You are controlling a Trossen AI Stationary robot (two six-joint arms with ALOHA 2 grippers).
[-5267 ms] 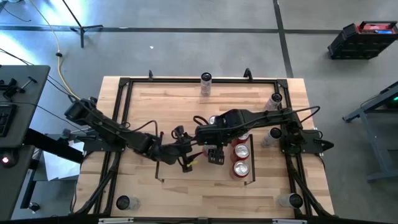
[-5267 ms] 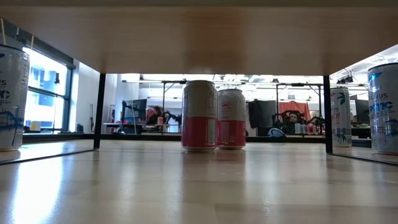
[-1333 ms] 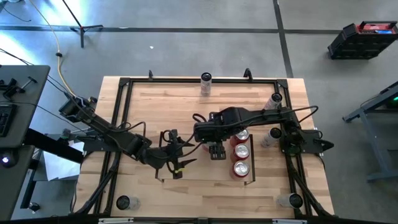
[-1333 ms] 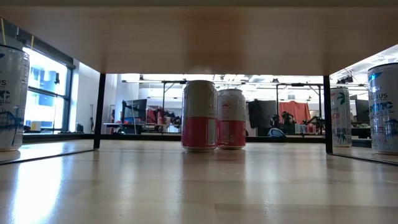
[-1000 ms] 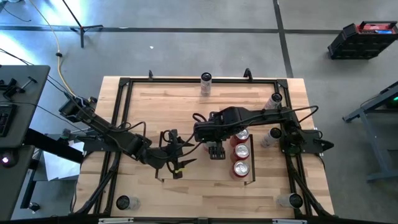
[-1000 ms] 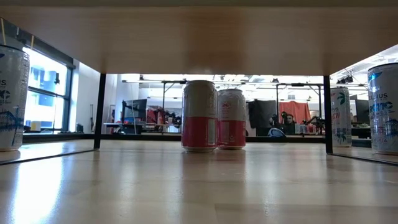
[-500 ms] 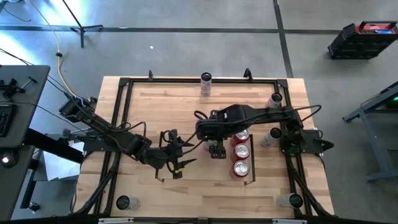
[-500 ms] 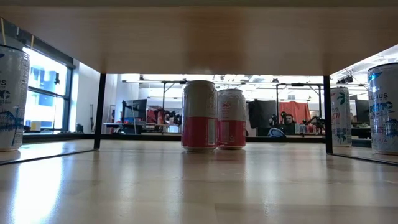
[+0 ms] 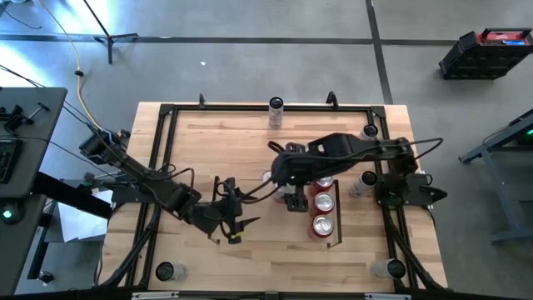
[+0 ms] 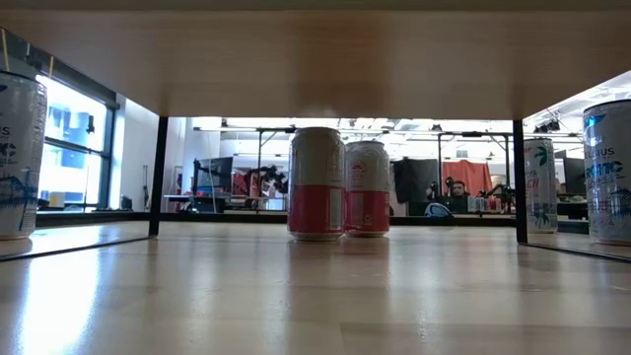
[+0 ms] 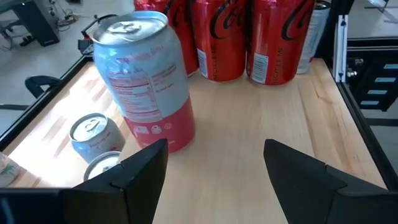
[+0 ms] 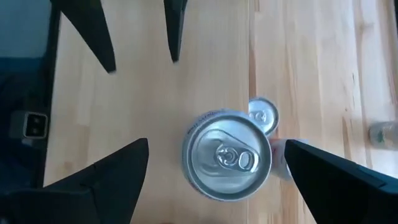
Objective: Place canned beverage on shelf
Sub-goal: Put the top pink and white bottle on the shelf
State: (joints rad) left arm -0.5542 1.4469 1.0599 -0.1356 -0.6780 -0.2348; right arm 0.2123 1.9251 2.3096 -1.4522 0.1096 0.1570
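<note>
Left gripper (image 11: 214,171) low over the surface (image 11: 249,130), fingers (image 11: 134,171) spread and empty, and just ahead stands the canned beverage (image 11: 146,81): silver top, pale grey-blue upper wrap with a nutrition panel too small to read, red band at the base. It sits upright on the shelf (image 9: 271,236), beside three red cans (image 11: 227,37) in black Coca-Cola script. Right gripper (image 12: 211,177) hovers directly above it, fingers wide, clear of its pull-tab lid (image 12: 228,155)
</note>
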